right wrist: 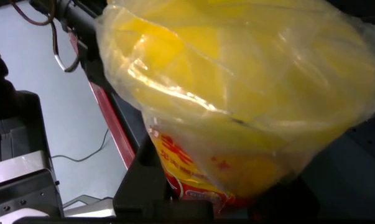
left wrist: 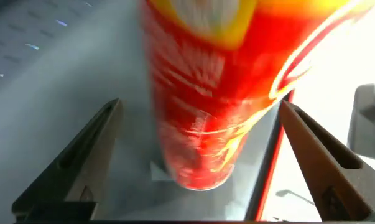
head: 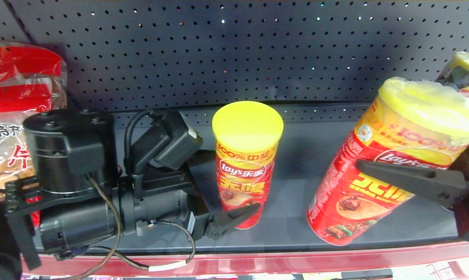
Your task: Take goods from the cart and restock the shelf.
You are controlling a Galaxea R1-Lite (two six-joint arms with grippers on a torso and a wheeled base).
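Left gripper (left wrist: 199, 104) open astride upright chip can (head: 244, 163) at shelf (head: 296, 163) front edge; right gripper (head: 390, 171) clamps tilted plastic-wrapped chip can (head: 394, 155).

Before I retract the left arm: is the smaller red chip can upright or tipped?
Upright: the smaller red chip can with yellow lid stands on its base on the dark metal shelf.

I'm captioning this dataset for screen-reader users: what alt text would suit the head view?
A yellow-lidded chip can stands upright on a dark shelf, the open left gripper straddling its base. At right, the right gripper grips a larger plastic-wrapped can, tilted. A red snack bag sits at far left.
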